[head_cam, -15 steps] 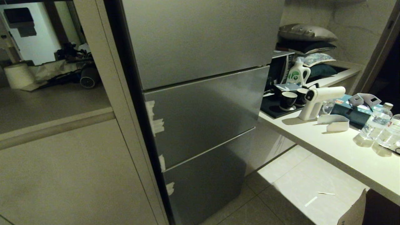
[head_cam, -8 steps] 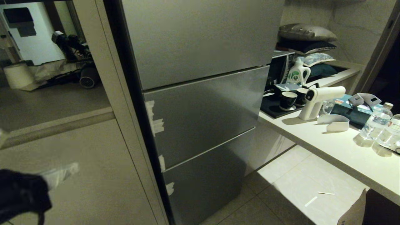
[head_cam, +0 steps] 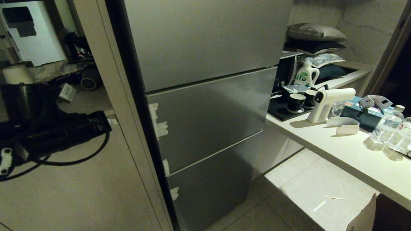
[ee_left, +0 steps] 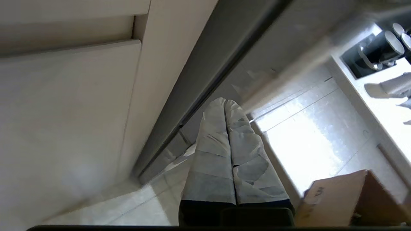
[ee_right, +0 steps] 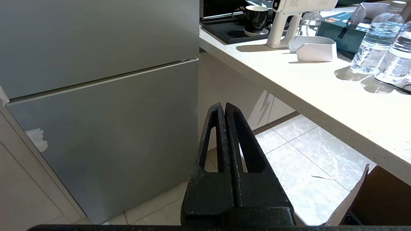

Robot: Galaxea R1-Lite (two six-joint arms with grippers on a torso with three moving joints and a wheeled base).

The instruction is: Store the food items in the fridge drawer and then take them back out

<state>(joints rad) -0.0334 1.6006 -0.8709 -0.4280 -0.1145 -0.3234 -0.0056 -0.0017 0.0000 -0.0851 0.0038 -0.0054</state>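
So the grey fridge (head_cam: 205, 106) fills the middle of the head view, all 3 doors shut, w/ white tape bits (head_cam: 159, 123) on the left edge. No drawer or food can be seen; can't tell where they are. Cream wall panel (head_cam: 80, 179) sits lower left. White counter (head_cam: 350, 157) runs down the right side, w/ cups (head_cam: 295, 102), a white spray gun (head_cam: 327, 102) and water bottles (head_cam: 387, 125) on it. Left arm (head_cam: 54, 131) is black, at the left edge of the frame, in front of the panel. Left gripper (ee_left: 224, 104) has taped fingers pressed together, holding nothing, tips near the fridge's left edge. Right gripper (ee_right: 223, 107) is pinched closed too, empty, pointing at the low fridge corner above the floor tiles.
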